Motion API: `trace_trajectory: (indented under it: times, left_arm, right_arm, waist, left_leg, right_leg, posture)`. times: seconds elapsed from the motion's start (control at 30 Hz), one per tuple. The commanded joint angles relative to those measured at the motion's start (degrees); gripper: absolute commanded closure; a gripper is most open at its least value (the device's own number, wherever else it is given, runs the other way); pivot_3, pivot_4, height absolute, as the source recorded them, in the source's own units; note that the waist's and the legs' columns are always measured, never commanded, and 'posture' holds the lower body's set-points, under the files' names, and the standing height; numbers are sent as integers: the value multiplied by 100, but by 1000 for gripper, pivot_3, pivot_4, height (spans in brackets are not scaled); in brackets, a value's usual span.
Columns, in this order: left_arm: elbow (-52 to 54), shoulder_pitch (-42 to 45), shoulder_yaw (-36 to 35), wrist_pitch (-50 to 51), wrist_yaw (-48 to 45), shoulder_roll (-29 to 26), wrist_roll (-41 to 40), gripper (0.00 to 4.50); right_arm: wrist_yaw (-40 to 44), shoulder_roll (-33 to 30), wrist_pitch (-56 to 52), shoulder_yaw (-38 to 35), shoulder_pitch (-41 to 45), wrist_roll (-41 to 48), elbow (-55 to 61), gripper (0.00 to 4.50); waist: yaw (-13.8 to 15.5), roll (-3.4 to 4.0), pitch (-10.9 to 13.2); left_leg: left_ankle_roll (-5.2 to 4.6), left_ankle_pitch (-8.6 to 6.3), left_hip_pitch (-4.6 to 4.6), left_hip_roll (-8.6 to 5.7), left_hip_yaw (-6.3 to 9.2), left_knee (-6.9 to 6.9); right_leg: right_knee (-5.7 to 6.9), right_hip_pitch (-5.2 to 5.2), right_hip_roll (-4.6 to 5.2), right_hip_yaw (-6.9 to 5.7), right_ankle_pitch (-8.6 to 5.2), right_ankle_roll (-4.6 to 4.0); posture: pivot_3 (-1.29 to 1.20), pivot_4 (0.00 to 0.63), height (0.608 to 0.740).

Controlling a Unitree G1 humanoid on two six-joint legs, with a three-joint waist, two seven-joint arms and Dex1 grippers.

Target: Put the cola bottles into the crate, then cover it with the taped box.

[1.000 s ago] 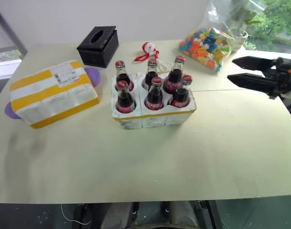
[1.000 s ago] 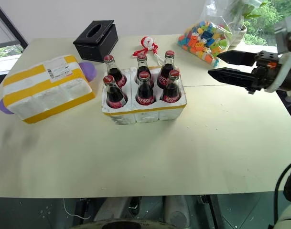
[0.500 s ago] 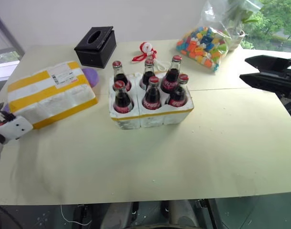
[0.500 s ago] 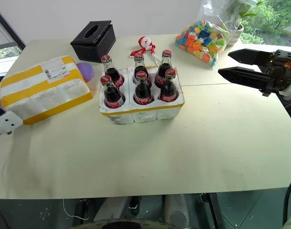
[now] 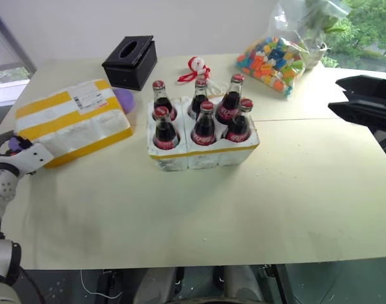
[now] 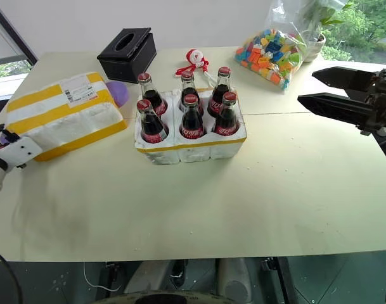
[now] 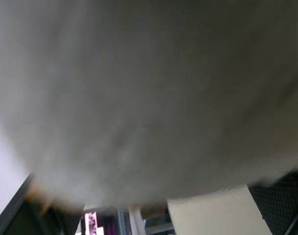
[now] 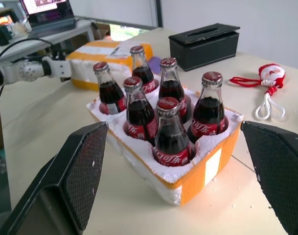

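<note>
All six cola bottles [image 5: 202,114] stand upright in the wells of the crate [image 5: 204,154] near the middle of the surface [image 5: 243,209], red caps up. The taped box [image 5: 72,123] lies uncovered toward the left edge, where the left gripper [image 5: 15,152] sits just beside its near end, fingers wide apart and empty. The right gripper [image 6: 332,92] hovers open above the right edge, holding nothing.

Table [image 5: 243,209] bears crate [image 5: 202,152], taped box [image 5: 72,123], tissue box [image 5: 130,61].
</note>
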State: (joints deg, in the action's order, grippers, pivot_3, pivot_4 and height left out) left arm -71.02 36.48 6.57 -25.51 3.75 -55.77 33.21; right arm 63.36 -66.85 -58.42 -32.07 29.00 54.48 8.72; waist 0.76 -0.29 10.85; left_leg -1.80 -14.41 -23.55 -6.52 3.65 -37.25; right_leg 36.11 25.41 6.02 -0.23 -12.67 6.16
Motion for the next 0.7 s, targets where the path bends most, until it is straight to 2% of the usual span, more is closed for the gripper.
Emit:
trace_trajectory:
  times: [0.03, 0.1, 0.17, 0.2, 0.27, 0.3, 0.53, 0.7]
  left_arm:
    - [-112, 142, 102, 2, -44, -42, -88, 547]
    - [-137, 169, 145, 9, -46, -37, -123, 1332]
    - [-148, 191, 172, 22, -36, -37, -147, 2319]
    - [-156, 214, 172, 42, -31, -46, -167, 2975]
    - [-169, 246, 176, 75, -21, -67, -210, 3905]
    - [-175, 268, 175, 99, -15, -84, -230, 4162]
    - [38, 528, 7, -87, -114, -314, -481, 4162]
    - [1037, 867, -338, -672, -892, -866, -988, 4162]
  right_arm:
    - [-14, -147, -13, -258, -40, 207, 316, 0]
    - [-21, -137, -23, -304, -110, 255, 382, 0]
    - [-36, -135, -21, -318, -149, 277, 402, 0]
    - [-46, -137, -16, -307, -163, 283, 410, 0]
    - [-56, -140, -11, -298, -185, 294, 424, 0]
    - [-67, -136, -7, -287, -185, 299, 426, 0]
    - [56, -180, 32, -270, -510, 253, 485, 0]
    - [267, -206, 409, -276, -933, -45, 587, 0]
  waist:
    - [-13, -1, 0]
    - [-9, -3, -2]
    - [-1, -5, -3]
    - [4, -5, -3]
    - [5, -9, -5]
    - [3, -9, -5]
    - [1, -15, -7]
    - [7, -37, -3]
  left_leg:
    - [0, 0, 0, 1, -1, 0]
    - [0, 0, 0, 1, -1, 0]
    - [0, 0, 0, 1, -1, -1]
    - [0, 0, 0, 1, -2, -3]
    - [-1, 0, 0, 0, -2, -6]
    - [-2, 0, 0, 0, -2, -6]
    - [-2, 0, 0, 1, -3, -6]
    - [-1, -1, -3, 2, -3, -8]
  right_leg:
    - [0, 1, 0, 1, 0, 0]
    - [0, 1, -1, 1, 0, 0]
    - [1, 0, -1, 1, 0, 0]
    - [1, -1, 0, 2, 0, 0]
    - [1, -2, 0, 2, 1, 1]
    - [1, -2, 1, 2, 1, 1]
    - [2, -2, 0, 2, 1, 1]
    - [1, -1, 0, 2, 1, 1]
  posture:
    - [0, 150, 732]
    - [0, 150, 732]
    - [0, 150, 732]
    - [0, 150, 732]
    - [0, 150, 732]
    - [0, 150, 732]
    - [0, 150, 732]
    - [0, 150, 732]
